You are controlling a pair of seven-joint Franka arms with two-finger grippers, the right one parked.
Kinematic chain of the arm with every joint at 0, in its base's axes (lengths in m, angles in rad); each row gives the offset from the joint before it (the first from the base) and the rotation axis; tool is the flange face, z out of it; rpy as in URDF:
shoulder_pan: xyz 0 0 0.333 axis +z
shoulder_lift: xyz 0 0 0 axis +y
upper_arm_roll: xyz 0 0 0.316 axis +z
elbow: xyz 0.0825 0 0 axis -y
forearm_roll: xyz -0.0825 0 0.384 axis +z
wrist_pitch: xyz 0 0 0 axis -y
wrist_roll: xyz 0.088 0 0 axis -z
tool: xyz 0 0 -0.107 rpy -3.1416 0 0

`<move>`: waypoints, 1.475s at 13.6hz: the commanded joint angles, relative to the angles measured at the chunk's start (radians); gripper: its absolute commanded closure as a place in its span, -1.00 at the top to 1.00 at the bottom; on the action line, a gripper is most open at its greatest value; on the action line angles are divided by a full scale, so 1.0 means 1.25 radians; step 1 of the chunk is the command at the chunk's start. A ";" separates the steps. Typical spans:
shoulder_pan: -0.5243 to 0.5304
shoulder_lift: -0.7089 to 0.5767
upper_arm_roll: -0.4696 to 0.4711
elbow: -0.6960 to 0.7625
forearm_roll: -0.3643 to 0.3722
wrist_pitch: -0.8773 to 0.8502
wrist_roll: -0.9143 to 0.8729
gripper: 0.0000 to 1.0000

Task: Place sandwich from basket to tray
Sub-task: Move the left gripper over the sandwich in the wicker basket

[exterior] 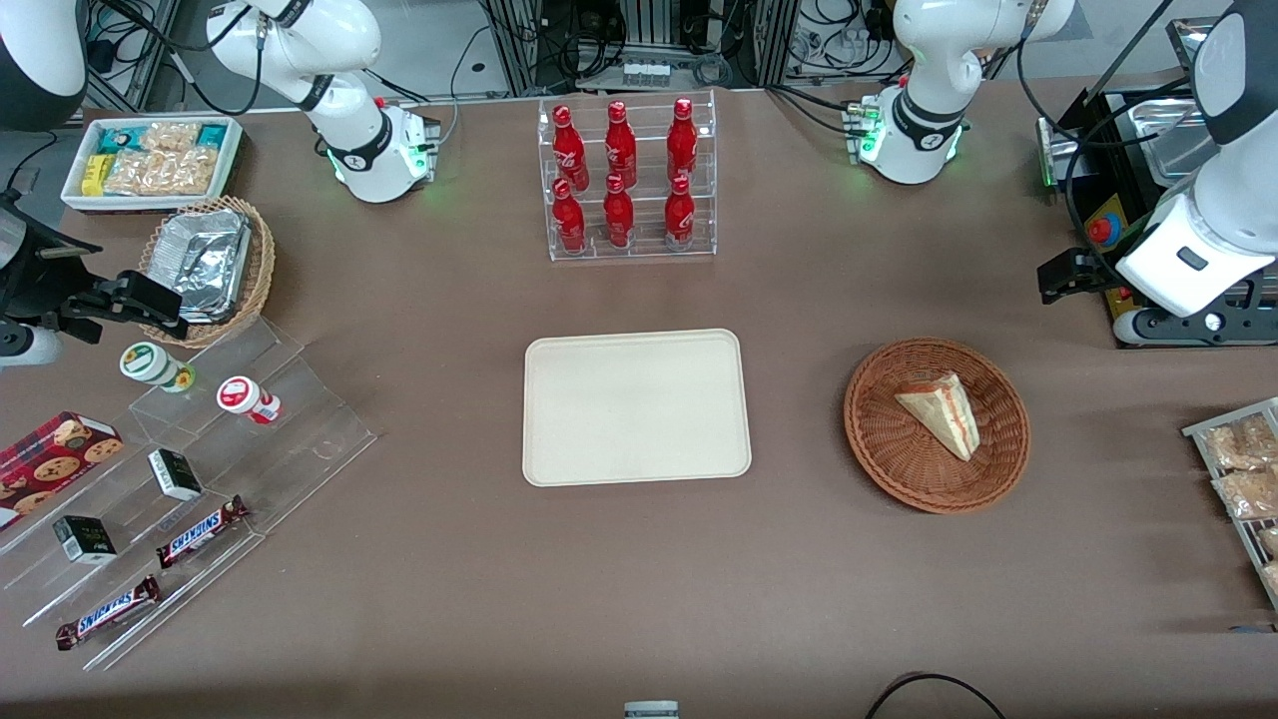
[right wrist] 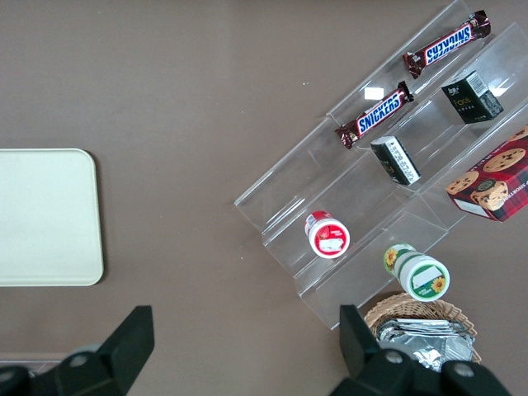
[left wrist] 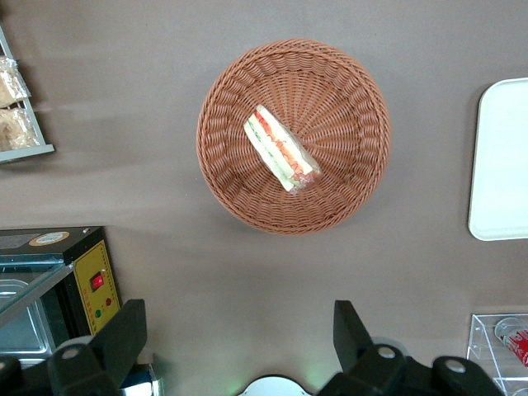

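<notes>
Lying on its side in the round, reddish-brown woven basket point(exterior: 937, 425), the sandwich point(exterior: 940, 411) showed pale bread and, along one cut edge, red, orange and green filling. It was a small triangular wedge, resting a little off the basket's centre, and the wicker ran in tight concentric rings out to a raised rim. Beside the basket, toward the parked arm's end, sat the tray point(exterior: 636, 406), a flat cream rectangle with rounded corners and a low lip, nothing on it. Both rested on the bench point(exterior: 799, 599), covered in a matte brown, slightly mottled surface.

Nearer the front camera than the tray, toward the parked arm's end, a stepped clear acrylic stand point(exterior: 200, 499) carried wrapped chocolate bars and small dark boxes. At the working arm's end a rack of bagged snacks point(exterior: 1243, 479) was cut off by the frame edge.

Farther back, above the bench and farther from the front camera than the basket, hung the gripper point(left wrist: 239, 338); the wrist view showed its two dark fingers point(left wrist: 124, 334) spread wide apart, holding nothing, with the basket and sandwich below. Only part of it showed in the front view.

Farthest back stood a clear tiered rack of six glossy red bottles point(exterior: 624, 180), then cables and metal framing past the bench edge.
</notes>
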 commanded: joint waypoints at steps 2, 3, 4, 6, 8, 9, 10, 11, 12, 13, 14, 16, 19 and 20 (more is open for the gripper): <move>0.004 -0.023 0.007 0.004 -0.028 -0.011 0.009 1.00; 0.004 -0.021 0.007 -0.003 -0.028 -0.006 0.013 1.00; 0.004 -0.016 0.006 -0.014 -0.028 0.000 0.014 1.00; -0.001 -0.018 0.003 -0.080 -0.029 0.069 0.014 1.00; -0.005 -0.019 0.003 -0.151 -0.029 0.162 0.014 1.00; -0.004 -0.018 0.003 -0.179 -0.029 0.205 0.013 1.00; -0.004 -0.015 0.003 -0.210 -0.029 0.240 0.011 1.00; -0.004 -0.013 0.003 -0.242 -0.029 0.276 0.003 1.00; 0.001 -0.013 0.003 -0.280 -0.029 0.323 0.003 1.00; 0.004 -0.013 0.005 -0.322 -0.029 0.380 0.003 1.00; 0.004 -0.013 0.005 -0.359 -0.029 0.435 0.003 1.00; 0.004 -0.003 0.006 -0.419 -0.029 0.530 -0.020 1.00; 0.004 0.013 0.006 -0.486 -0.029 0.632 -0.154 1.00; -0.001 0.026 0.005 -0.485 -0.029 0.646 -0.222 1.00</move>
